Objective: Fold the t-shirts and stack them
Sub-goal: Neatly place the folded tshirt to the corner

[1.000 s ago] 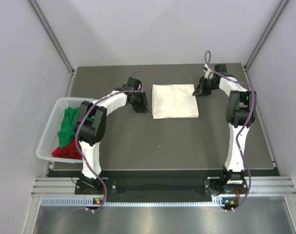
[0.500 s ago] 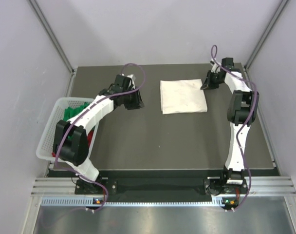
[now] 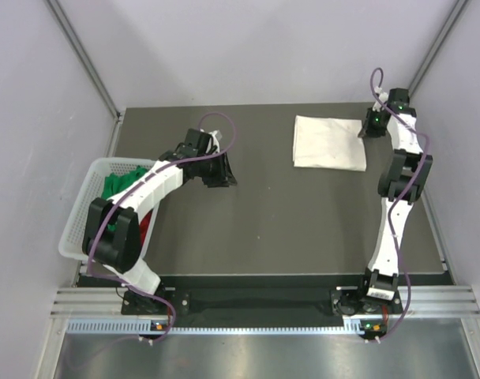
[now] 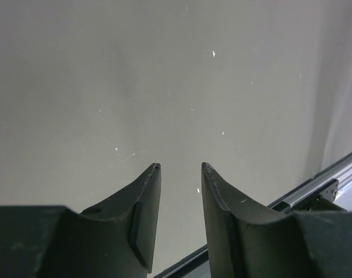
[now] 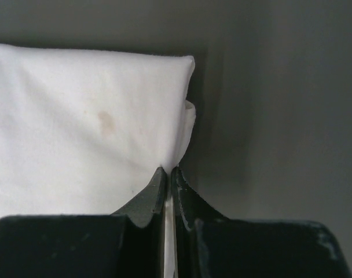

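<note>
A folded cream-white t-shirt point(image 3: 328, 143) lies flat at the far right of the dark table. My right gripper point(image 3: 368, 130) is shut on its right edge; the wrist view shows white cloth point(image 5: 83, 133) pinched between the closed fingertips point(image 5: 168, 171). In the white basket point(image 3: 76, 225) at the left lie a green t-shirt point(image 3: 114, 185) and a red t-shirt point(image 3: 145, 227), mostly hidden by the left arm. My left gripper point(image 3: 226, 175) hovers open left of centre over bare table, nothing between its fingers point(image 4: 147, 191).
The white mesh basket sits at the table's left edge. A metal rail point(image 4: 315, 191) borders the table. Grey walls close in the back and sides. The right arm is stretched along the right edge.
My right gripper has dragged the folded cream-white t-shirt from the middle to the far right. The left arm has risen higher above the table.
</note>
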You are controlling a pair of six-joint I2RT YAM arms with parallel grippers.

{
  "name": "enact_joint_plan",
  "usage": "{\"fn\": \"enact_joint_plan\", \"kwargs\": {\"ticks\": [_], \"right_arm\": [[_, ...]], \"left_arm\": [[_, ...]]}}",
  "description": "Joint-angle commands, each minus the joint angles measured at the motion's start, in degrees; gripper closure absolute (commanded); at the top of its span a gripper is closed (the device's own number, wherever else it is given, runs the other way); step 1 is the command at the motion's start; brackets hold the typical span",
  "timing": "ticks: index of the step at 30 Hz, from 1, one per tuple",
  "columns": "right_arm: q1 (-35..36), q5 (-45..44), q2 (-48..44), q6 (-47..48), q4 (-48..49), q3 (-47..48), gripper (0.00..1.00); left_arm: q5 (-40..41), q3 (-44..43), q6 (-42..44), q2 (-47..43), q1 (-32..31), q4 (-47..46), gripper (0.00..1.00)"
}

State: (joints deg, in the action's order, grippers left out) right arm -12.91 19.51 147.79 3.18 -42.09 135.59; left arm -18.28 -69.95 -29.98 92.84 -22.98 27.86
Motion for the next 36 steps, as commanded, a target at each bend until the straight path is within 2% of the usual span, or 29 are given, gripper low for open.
{"fn": "enact_joint_plan", "kwargs": {"ticks": [1, 5, 14, 17, 22, 36], "right_arm": [[-2.65, -3.07, 1.45, -0.18, 3.05, 5.21, 1.00], [-4.14, -7.18, 0.58, 0.07, 7.80, 4.86, 1.00], [-4.32, -12.12, 4.53, 7.45, 16.85, 7.67, 1.00], [-4.32, -14.31, 6.72, 7.98, 18.70, 10.82, 1.00], [-4.41, -16.60, 6.73, 8.42, 24.15, 10.66, 1.00], [-4.32, -19.16, 6.81, 8.69, 27.67, 10.05, 1.00]], "left_arm": [[-2.28, -1.33, 0.97, -2.84, -0.04, -1.93, 0.60], [-3.07, -1.33, 0.97, -2.49, -0.04, -2.02, 0.60], [-2.37, -1.24, 1.68, -2.75, -0.04, -1.84, 0.61], [-2.19, -1.50, 1.76, -3.36, -0.04, -1.67, 0.61], [-1.67, -1.59, 2.38, -3.10, -0.04, -1.67, 0.60], [-1.67, -1.59, 2.82, -3.10, -0.04, -1.40, 0.61]]}}
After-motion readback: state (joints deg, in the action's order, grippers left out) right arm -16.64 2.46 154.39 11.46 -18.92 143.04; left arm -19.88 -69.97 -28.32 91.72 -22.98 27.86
